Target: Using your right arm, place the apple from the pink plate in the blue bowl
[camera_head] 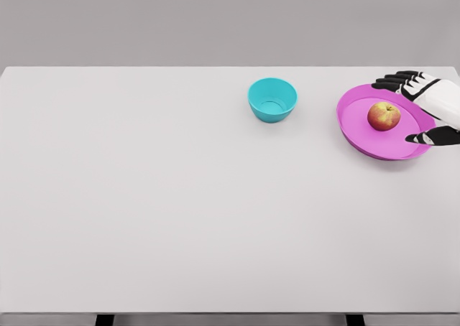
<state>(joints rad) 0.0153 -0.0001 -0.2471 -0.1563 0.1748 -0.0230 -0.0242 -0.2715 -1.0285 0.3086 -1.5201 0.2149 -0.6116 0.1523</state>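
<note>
The right hand (424,107) comes in from the far right edge of the table (144,197), hanging over the outer rim of the pink plate (352,121) with its dark fingers (394,80) spread wide toward the far side and the thumb (420,137) reaching out on the near side, so the hand is open and holding nothing. The apple (384,115) sits just inboard of that hand, roughly between the line of the fingers and the thumb but not touching either, resting near the middle of the plate. Beyond the apple, further out from the palm and well apart from the plate, stands the blue bowl (273,100), upright and with nothing in it that I can see. To my eye the apple should be a firm, rigid thing, light enough for one hand, but round and smooth-skinned, so it could roll on the shallow plate or squirt out of a pinch placed too high. I'd take it around its widest part, fingers wrapping the far flank and the thumb pressing the near flank, with the palm behind it to stop it skidding. The plate looks light too and might shift if the fingers drag on its rim. The left arm is nowhere to be seen.
</note>
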